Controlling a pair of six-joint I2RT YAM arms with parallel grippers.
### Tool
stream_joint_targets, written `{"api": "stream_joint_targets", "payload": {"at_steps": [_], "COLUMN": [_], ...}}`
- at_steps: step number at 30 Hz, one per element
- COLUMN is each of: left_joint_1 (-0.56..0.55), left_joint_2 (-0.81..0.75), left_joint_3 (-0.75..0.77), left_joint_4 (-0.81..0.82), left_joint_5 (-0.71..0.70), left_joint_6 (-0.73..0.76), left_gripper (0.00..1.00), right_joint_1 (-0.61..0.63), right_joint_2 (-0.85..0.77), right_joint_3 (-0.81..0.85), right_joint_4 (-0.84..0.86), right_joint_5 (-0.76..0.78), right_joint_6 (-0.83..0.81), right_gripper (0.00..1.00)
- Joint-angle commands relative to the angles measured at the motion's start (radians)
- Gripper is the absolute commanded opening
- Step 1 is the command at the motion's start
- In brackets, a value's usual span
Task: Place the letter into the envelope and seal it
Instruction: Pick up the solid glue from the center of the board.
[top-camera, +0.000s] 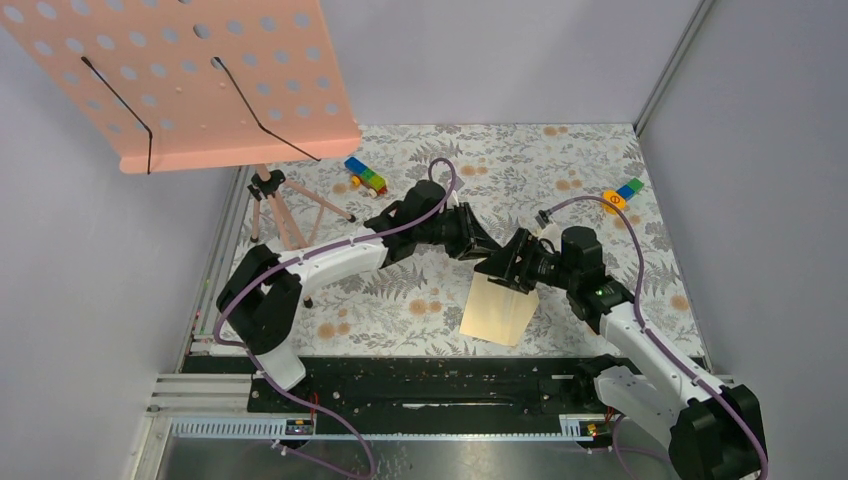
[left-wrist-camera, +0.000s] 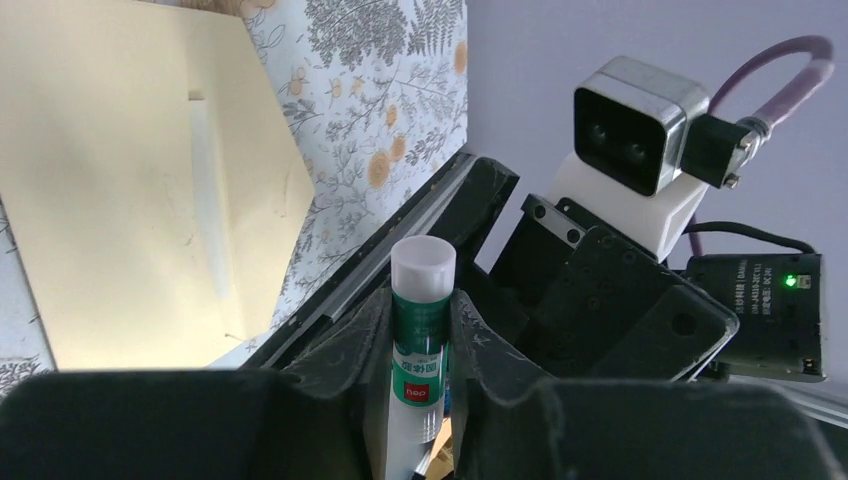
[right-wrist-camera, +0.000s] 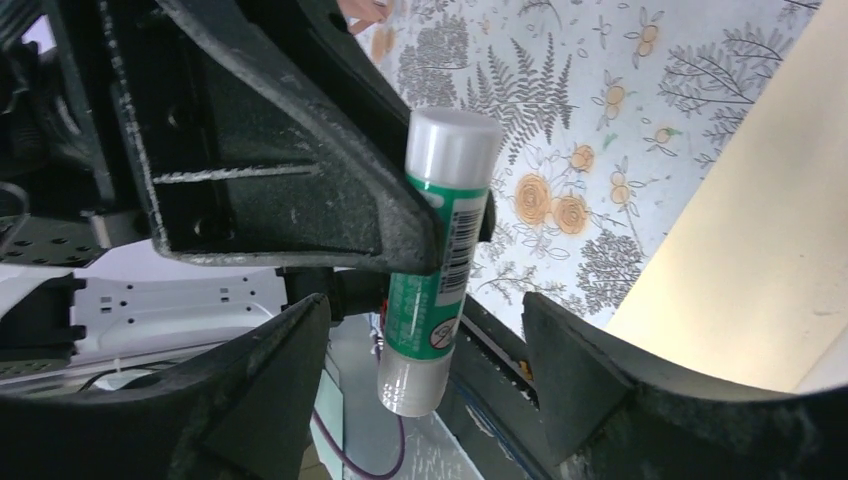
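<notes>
Over the pale tan paper envelope (top-camera: 497, 312), left hand (left-wrist-camera: 420, 325) pinches a green-and-white plastic glue stick (left-wrist-camera: 421, 290), right hand (right-wrist-camera: 425, 375) gapes empty beside it; clumsy closing could knock it loose.

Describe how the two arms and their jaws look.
Left arm and right arm are alike: white links between bulky black joints. A purple cable loops along each. The jaws are matte black, scuffed wedges. The right wrist carries a silver camera on a white mount, a green light beside it.
</notes>
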Motion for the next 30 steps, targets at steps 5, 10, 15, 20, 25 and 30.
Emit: {"api": "stream_joint_targets", "payload": {"at_steps": [5, 10, 15, 20, 25, 30], "left_joint_1": [0.003, 0.003, 0.006, 0.014, 0.03, 0.038], "left_joint_2": [-0.013, -0.017, -0.03, -0.05, -0.075, -0.107], "left_joint_3": [-0.003, -0.01, -0.023, -0.044, -0.077, -0.098], "left_joint_4": [0.103, 0.102, 0.111, 0.122, 0.147, 0.163], "left_joint_5": [0.023, 0.023, 0.028, 0.02, 0.012, 0.001], "left_joint_6": [-0.031, -0.028, -0.028, -0.029, -0.031, -0.026], "left_gripper": [0.0, 0.0, 0.0, 0.0, 0.0, 0.0], "right_joint_1": [0.005, 0.005, 0.005, 0.005, 0.005, 0.004], "right_joint_2": [-0.038, -0.044, -0.065, -0.061, -0.066, -0.03], "right_joint_3": [-0.01, -0.015, -0.019, -0.009, -0.003, -0.016], "right_joint_4": [0.134, 0.144, 0.114, 0.095, 0.072, 0.165], "right_joint_5": [-0.028, 0.0, 0.052, 0.058, 0.11, 0.104], "right_joint_6": [0.073, 0.091, 0.091, 0.086, 0.089, 0.14], "right_gripper": [0.53, 0.46, 0.43, 0.45, 0.46, 0.4]}}
